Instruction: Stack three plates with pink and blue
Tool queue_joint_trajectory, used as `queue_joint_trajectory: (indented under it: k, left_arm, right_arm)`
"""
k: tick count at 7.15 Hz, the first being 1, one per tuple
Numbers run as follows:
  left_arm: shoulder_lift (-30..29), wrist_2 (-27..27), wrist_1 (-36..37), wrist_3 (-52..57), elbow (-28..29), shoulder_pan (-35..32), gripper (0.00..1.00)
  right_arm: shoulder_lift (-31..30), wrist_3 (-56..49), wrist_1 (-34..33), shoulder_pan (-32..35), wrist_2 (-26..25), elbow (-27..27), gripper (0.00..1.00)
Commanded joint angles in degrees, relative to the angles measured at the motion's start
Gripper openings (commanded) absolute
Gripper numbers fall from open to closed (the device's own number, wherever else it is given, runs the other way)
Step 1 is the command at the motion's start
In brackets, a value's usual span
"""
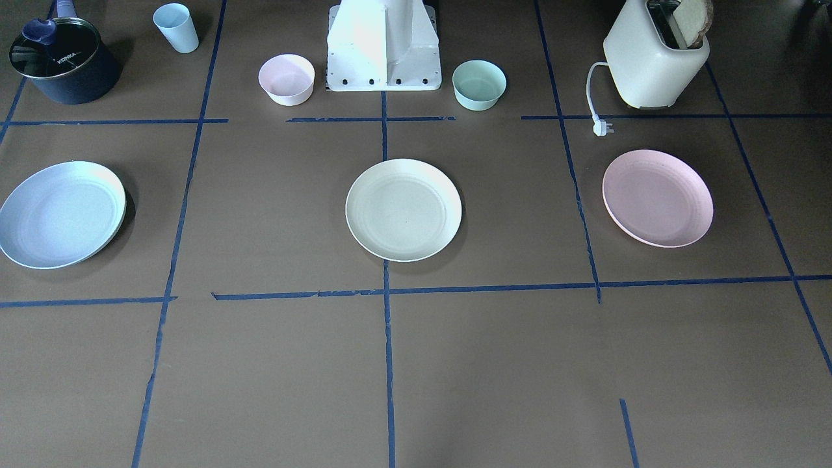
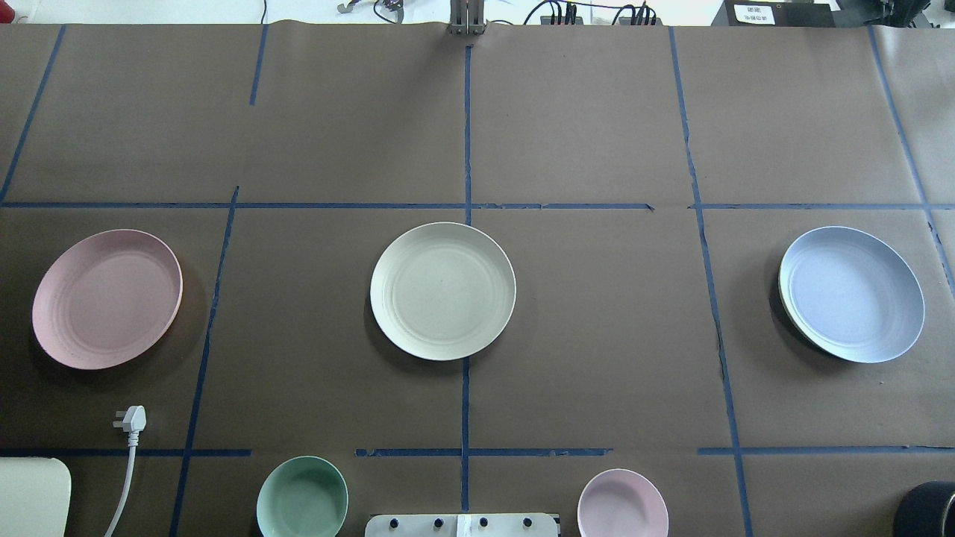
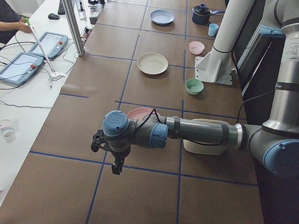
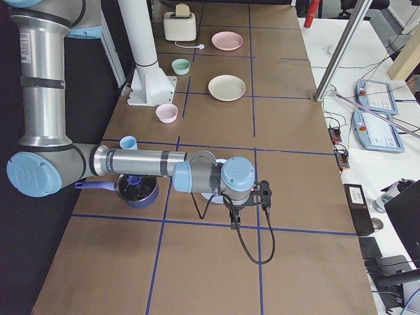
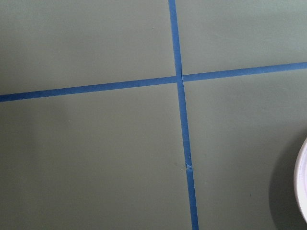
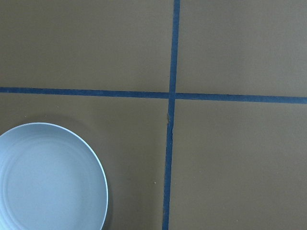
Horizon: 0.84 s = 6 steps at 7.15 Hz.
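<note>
Three plates lie apart in a row on the brown table. The cream-white plate (image 2: 442,291) is in the middle, the pale pink plate (image 2: 107,298) is on my left and the pale blue plate (image 2: 850,293) is on my right. The left gripper (image 3: 115,166) hangs above the table just beyond the pink plate (image 3: 138,112); I cannot tell if it is open or shut. The right gripper (image 4: 235,222) hangs above the table beside the blue plate (image 6: 48,177); I cannot tell its state either. The pink plate's rim (image 5: 302,187) shows at the left wrist view's right edge.
A small pink bowl (image 2: 622,504) and a mint-green bowl (image 2: 302,498) stand near the robot base (image 2: 462,525). A toaster (image 1: 653,55) with its loose plug (image 2: 133,420) is at my left. A dark pot (image 1: 64,60) and a light blue cup (image 1: 176,27) are at my right.
</note>
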Motion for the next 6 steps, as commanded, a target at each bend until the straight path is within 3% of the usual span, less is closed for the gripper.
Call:
queue_joint_trajectory:
  k: [1, 4, 6]
  left_arm:
    - [-0.1, -0.1, -0.1, -0.1, -0.1, 0.0, 1.00]
    - [-0.1, -0.2, -0.6, -8.9, -3.3, 0.1, 1.00]
    - [1.3, -3.8, -1.9, -15.7, -6.4, 2.1, 1.00]
  right_arm:
    - [-0.1, 0.0, 0.0, 0.0, 0.0, 0.0, 1.00]
    - [-0.1, 0.1, 0.0, 0.0, 0.0, 0.2, 1.00]
    - [-0.1, 0.1, 0.1, 0.0, 0.0, 0.2, 1.00]
